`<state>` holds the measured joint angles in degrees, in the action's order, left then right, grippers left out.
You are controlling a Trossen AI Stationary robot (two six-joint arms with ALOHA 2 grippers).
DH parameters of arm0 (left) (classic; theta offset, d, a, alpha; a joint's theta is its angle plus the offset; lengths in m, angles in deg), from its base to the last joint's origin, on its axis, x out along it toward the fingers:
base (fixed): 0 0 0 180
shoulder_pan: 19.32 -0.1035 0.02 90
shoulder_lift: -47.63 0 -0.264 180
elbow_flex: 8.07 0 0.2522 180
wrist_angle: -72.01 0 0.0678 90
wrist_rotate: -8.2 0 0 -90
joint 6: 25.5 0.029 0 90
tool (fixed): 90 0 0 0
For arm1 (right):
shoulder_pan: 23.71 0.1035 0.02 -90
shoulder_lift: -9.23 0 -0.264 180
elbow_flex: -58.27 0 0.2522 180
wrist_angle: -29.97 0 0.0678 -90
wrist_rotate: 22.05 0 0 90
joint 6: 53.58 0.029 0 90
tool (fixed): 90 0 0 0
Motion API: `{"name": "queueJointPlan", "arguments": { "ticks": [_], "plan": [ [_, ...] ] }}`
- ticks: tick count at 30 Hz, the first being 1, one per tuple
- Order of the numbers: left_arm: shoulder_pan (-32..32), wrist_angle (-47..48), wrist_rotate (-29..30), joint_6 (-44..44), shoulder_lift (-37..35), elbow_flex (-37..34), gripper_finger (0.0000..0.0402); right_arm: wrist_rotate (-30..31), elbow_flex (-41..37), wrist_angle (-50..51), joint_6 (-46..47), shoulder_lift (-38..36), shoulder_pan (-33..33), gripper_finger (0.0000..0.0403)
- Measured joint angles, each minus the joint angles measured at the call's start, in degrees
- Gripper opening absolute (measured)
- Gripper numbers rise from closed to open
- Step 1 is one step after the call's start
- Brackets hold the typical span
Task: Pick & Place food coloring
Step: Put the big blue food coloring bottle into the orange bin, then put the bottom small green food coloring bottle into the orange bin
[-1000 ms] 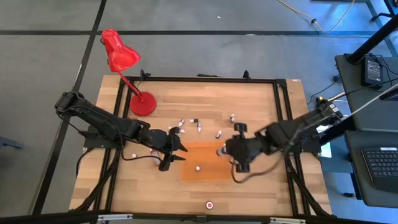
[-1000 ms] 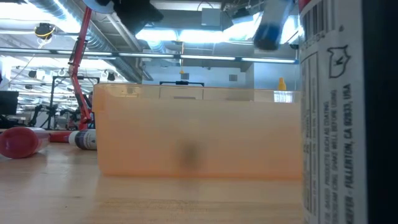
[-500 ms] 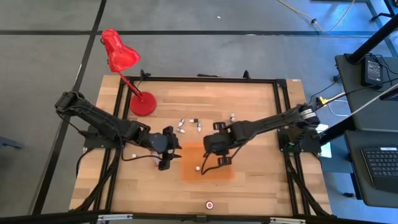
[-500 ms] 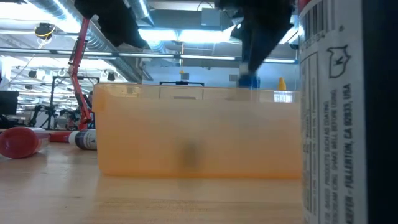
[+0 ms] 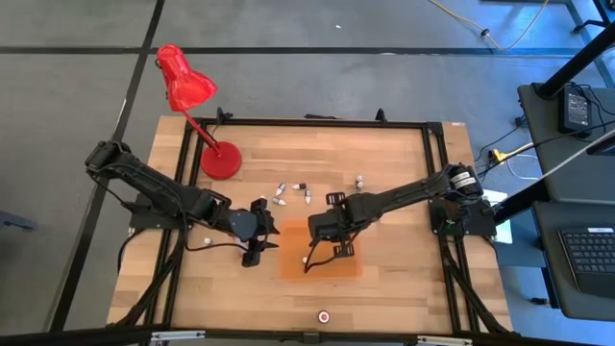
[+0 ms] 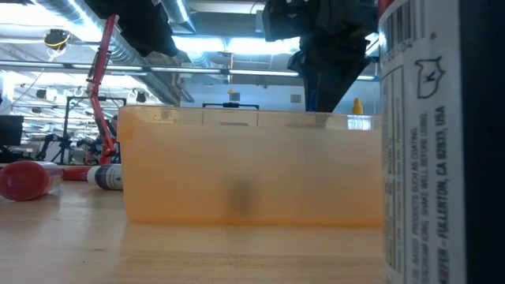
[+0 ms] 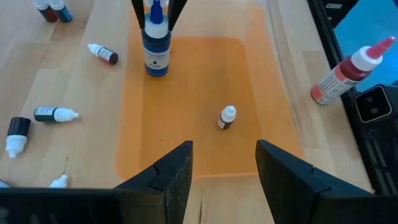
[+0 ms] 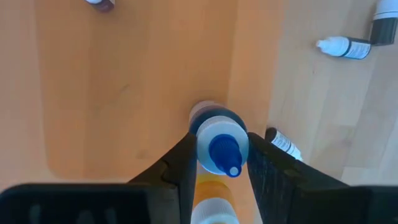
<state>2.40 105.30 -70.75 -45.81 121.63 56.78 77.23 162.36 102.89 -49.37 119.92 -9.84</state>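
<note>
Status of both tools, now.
Left tool: open, empty, just off the orange mat's edge.
Right tool: shut on the blue bottle.

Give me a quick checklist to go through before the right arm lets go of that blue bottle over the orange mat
1. Right gripper shut on the blue bottle: ok, its fingers pinch the bottle's white cap.
2. Bottle over the orange mat: ok in the left wrist view; the right wrist view puts it near the mat's edge.
3. Bottle upright: ok.
4. Bottle base resting on the mat: cannot tell; it looks down, but contact is not certain.
5. Room around the drop spot: tight, a yellow bottle is right beside the blue one; the small dropper standing on the mat is well apart.
6. Left gripper out of the way: ok, open and back at the mat's edge, holding nothing.
</note>
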Motion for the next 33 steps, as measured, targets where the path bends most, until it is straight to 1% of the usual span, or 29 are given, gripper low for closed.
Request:
{"name": "queueJointPlan", "arguments": {
  "ticks": [6, 14, 18, 23, 28, 33],
  "plan": [
    [0.0, 0.0, 0.0, 0.0, 0.0, 0.0, 0.0171, 0.1, 0.0, 0.0, -0.3, 0.0, 0.0, 0.0130],
    [0.0, 0.0, 0.0, 0.0, 0.0, 0.0, 0.0171, 0.1, 0.0, 0.7, -0.2, 0.0, 0.0, 0.0155],
    [0.0, 0.0, 0.0, 0.0, 0.0, 0.0, 0.0171, 0.2, 0.0, 0.7, -0.2, 0.0, 0.0, 0.0175],
    [0.0, 0.0, 0.0, 0.0, 0.0, 0.0, 0.0171, 1.1, 0.0, 1.1, 0.0, 0.0, 0.0, 0.0210],
    [0.0, 0.0, 0.0, 0.0, 0.0, 0.0, 0.0171, 1.6, 0.0, 1.4, 0.0, -2.1, 0.1, 0.0234],
    [0.0, 1.9, -0.4, 0.0, 0.0, 0.1, 0.0171, 1.6, 0.0, 1.5, 1.8, -6.2, 0.3, 0.0238]
  ]
}}
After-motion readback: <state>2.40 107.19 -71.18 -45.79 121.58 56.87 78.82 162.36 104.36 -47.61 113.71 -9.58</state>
